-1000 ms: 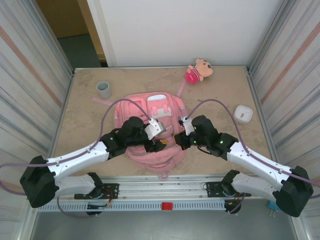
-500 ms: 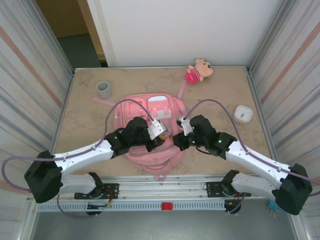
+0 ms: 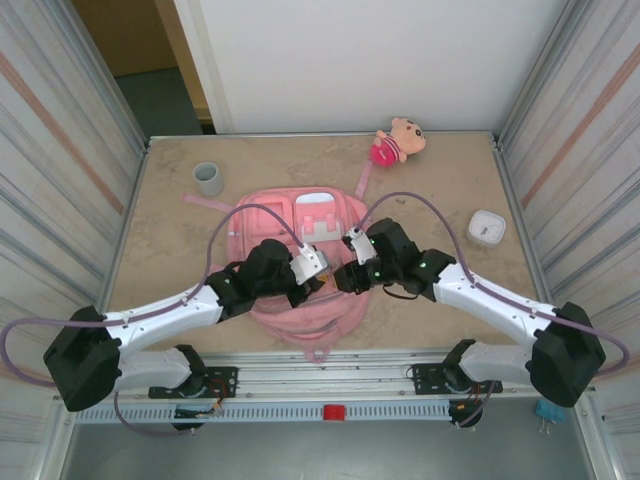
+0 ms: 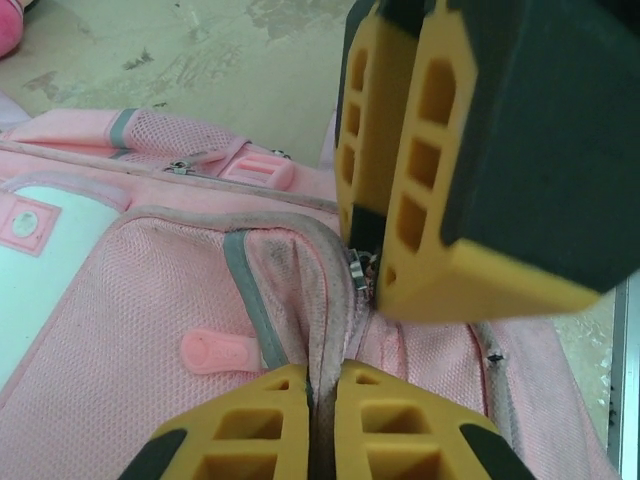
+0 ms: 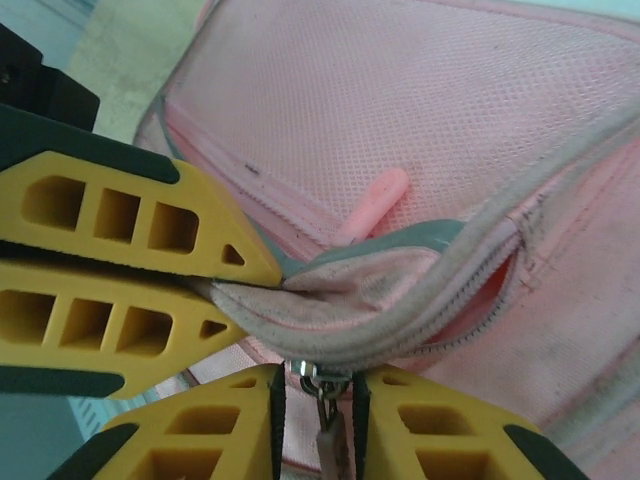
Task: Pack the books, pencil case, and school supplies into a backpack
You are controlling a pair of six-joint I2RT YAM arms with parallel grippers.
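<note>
We see the pink backpack (image 3: 305, 318) lying flat in the middle of the table (image 3: 450, 180). The left fingers (image 4: 265, 405) are closed on the grey edge of its opening. The right fingers (image 5: 215, 425) stand narrow around the zip pull (image 5: 322, 388); whether they press it, we cannot tell.

Bright, even, diffuse light; faint soft shadow along backpack (image 3: 318, 312) near edge; wrist close-ups slightly soft.
</note>
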